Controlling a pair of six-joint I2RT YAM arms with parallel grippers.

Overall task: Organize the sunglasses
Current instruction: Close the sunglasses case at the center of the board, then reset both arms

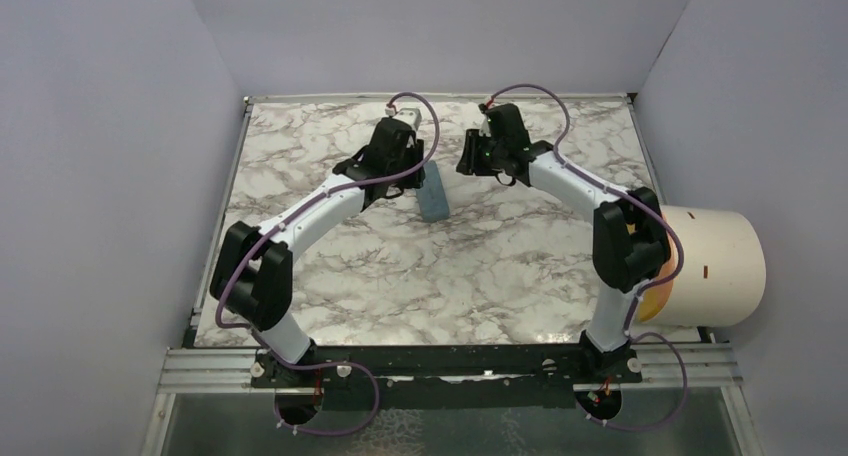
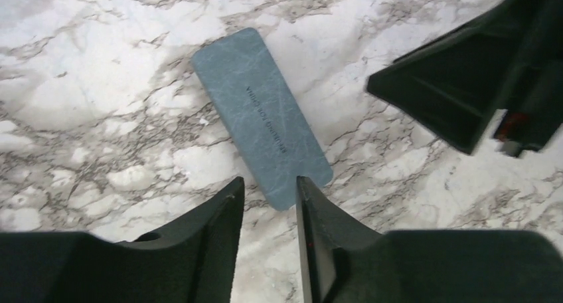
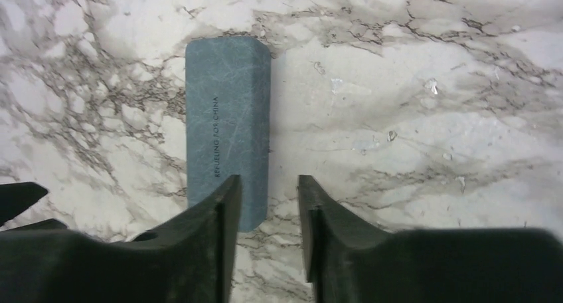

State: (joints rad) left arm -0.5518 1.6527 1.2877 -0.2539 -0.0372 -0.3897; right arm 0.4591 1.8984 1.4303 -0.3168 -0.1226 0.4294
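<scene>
The blue-grey case (image 1: 435, 194) lies closed and flat on the marble table between the two arms. The sunglasses and the light blue cloth are not in view. My left gripper (image 1: 403, 174) hovers just left of the case. In the left wrist view it (image 2: 269, 183) is open and empty, with the case's (image 2: 262, 113) near end just beyond its tips. My right gripper (image 1: 480, 161) is right of the case. In the right wrist view it (image 3: 267, 182) is open and empty, with the case (image 3: 228, 117) ahead, partly behind its left finger (image 3: 222, 203).
A big cream cylinder (image 1: 715, 266) lies at the table's right edge beside the right arm's elbow. Pale walls close in the table on the left, back and right. The right gripper's black body (image 2: 465, 84) shows at the upper right of the left wrist view.
</scene>
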